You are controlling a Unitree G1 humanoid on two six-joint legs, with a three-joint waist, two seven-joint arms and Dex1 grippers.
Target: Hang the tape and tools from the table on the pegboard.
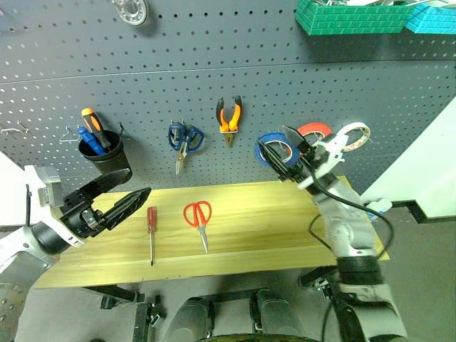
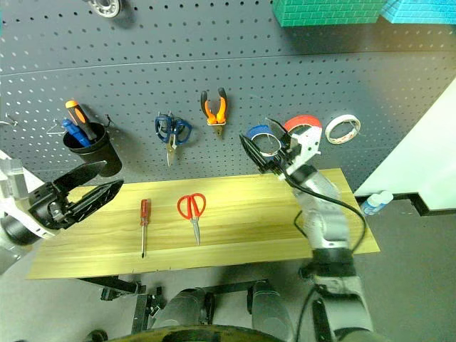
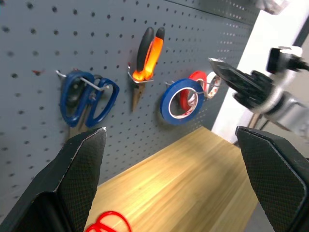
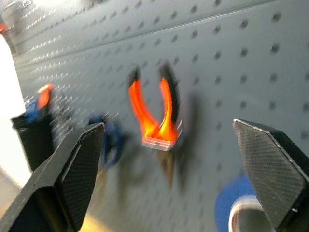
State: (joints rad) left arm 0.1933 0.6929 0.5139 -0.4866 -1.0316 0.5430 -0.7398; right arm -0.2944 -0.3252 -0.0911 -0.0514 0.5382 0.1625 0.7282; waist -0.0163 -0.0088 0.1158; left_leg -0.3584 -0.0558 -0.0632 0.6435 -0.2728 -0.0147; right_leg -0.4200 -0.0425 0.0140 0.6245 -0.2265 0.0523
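Note:
The dark blue tape [image 1: 273, 149] hangs on a hook of the pegboard [image 1: 214, 64], with a red roll behind it. The orange-and-black pliers [image 1: 229, 117] hang further left on the board. On the table [image 1: 271, 221] lie the red-handled scissors [image 1: 199, 216] and the small red-handled screwdriver [image 1: 151, 226]. My right gripper [image 1: 272, 137] is open in the air just in front of the blue tape, holding nothing; the left wrist view shows it apart from the roll. Above the table's left end, my left gripper [image 1: 140, 182] is open and empty, left of the screwdriver.
Blue-handled scissors [image 1: 184, 138] hang left of the pliers. A black cup [image 1: 103, 158] with screwdrivers is mounted at the board's left. A red-orange roll [image 1: 314, 130] and a white roll [image 1: 355, 135] hang right of the blue tape. Green bins [image 1: 353, 18] sit high on the board.

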